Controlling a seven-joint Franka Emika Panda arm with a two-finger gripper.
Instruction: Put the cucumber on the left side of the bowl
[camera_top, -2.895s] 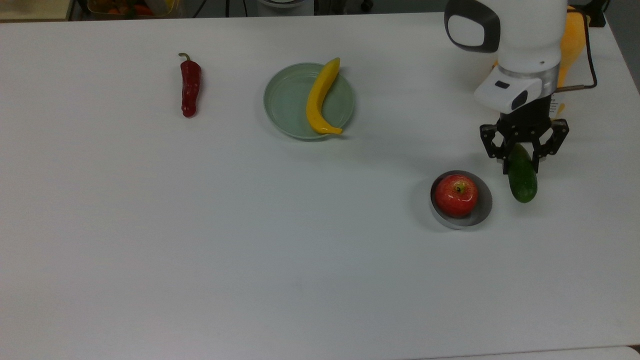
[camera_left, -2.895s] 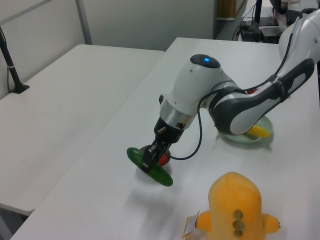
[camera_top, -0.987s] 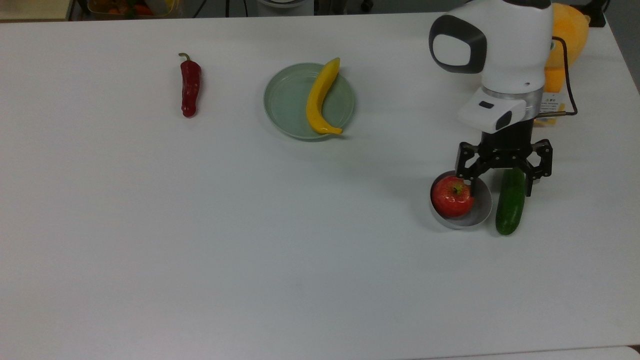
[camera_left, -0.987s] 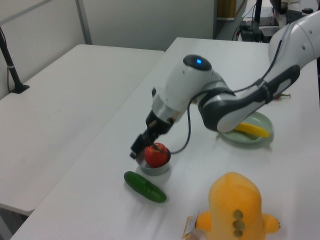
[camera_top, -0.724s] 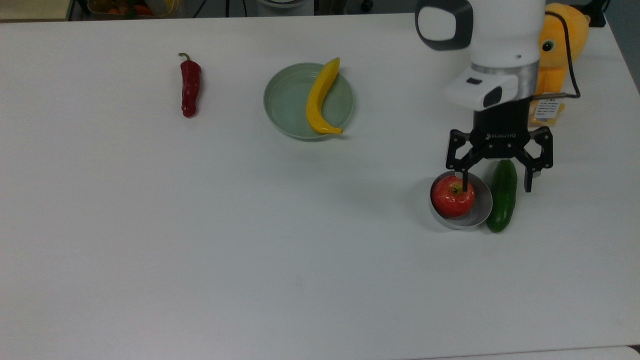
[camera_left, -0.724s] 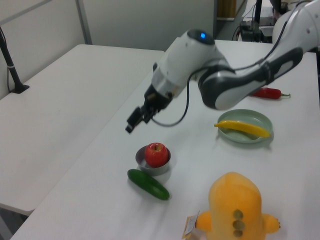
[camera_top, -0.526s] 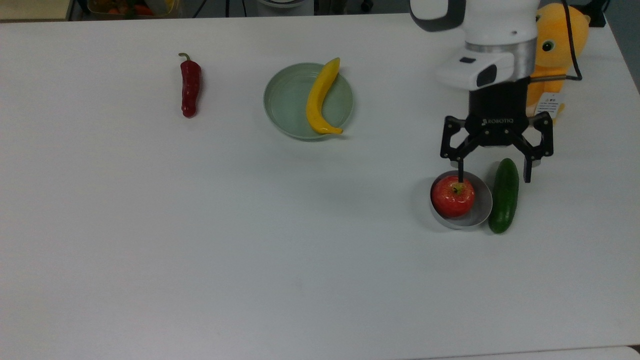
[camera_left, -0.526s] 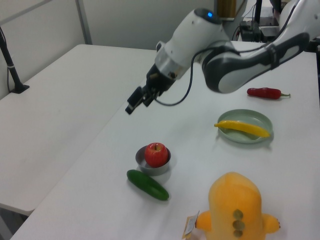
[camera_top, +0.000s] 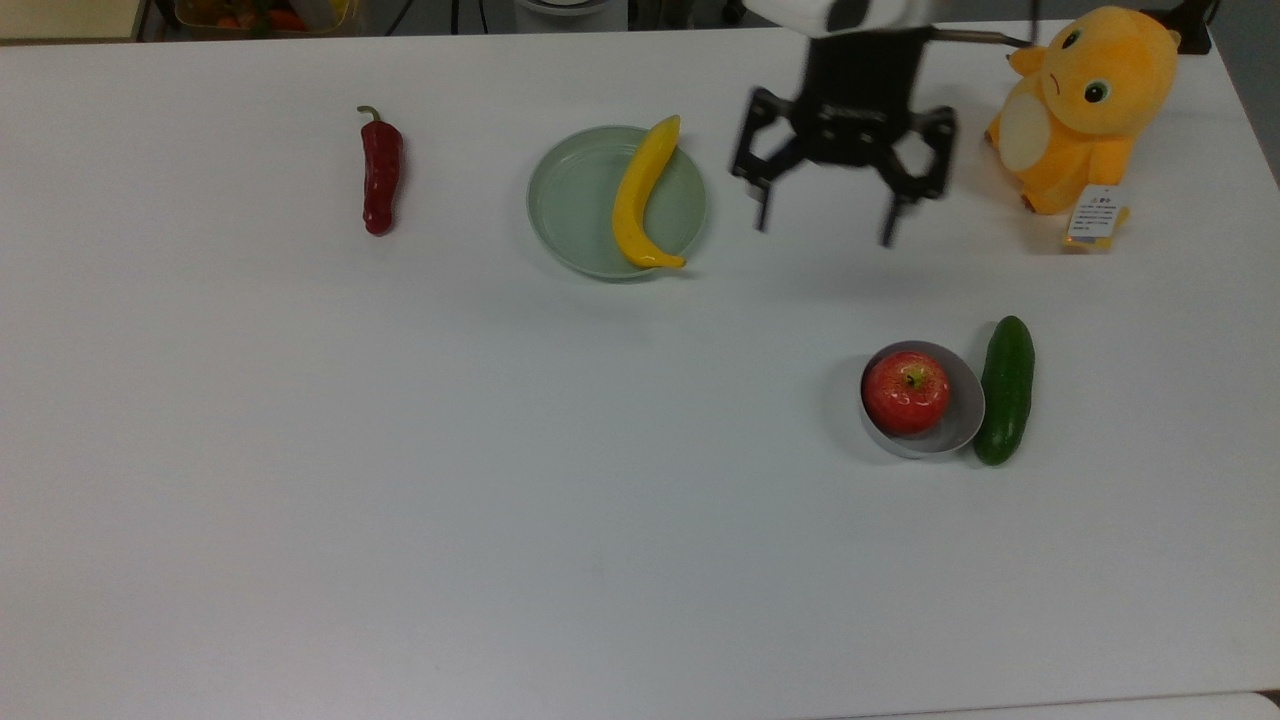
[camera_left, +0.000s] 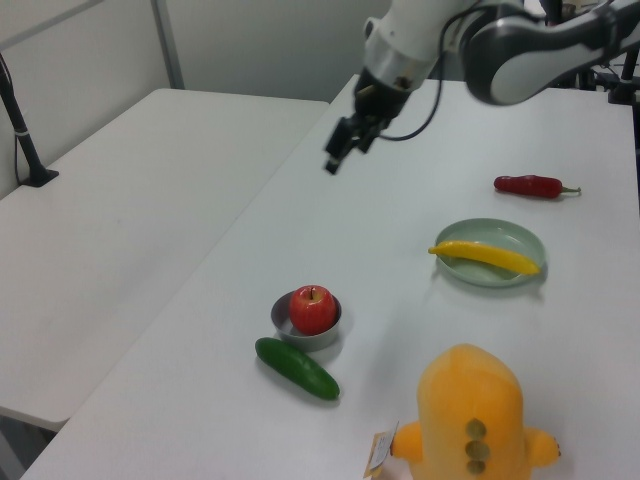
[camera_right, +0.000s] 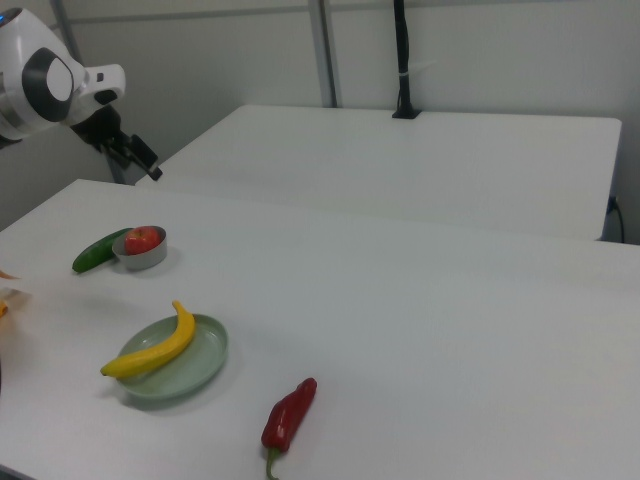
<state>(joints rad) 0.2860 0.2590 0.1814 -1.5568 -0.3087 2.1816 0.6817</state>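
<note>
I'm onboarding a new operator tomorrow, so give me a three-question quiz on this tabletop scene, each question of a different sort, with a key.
1. True or false: the cucumber lies on the table right beside the bowl.
2. What sits in the bowl? A) the banana B) the apple C) the chilli pepper
3. Fill in: the gripper hangs above the table with its fingers ____ and nothing between them.

Key: 1 true; 2 B; 3 open.
</note>
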